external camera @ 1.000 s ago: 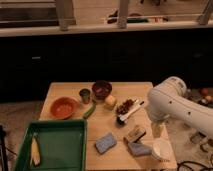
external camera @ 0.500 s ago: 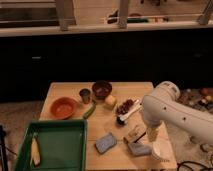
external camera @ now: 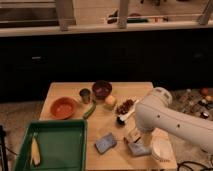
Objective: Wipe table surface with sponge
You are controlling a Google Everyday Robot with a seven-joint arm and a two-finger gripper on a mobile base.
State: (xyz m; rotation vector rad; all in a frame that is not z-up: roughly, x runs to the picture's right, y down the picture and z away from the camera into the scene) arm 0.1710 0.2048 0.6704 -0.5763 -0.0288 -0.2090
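Right of sponge [external camera: 105, 142], claw [external camera: 142, 135]: jaws spread, empty, well above table [external camera: 70, 89].
Sponge: flat on table's front part, near the claw, not touching.
Block [external camera: 138, 149]: right of sponge, under claw.
Tray [external camera: 56, 149]: left of sponge.

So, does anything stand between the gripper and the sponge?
The gripper is hidden behind the white arm, right of the sponge; a pale chunk and grey-blue block lie between arm and sponge.
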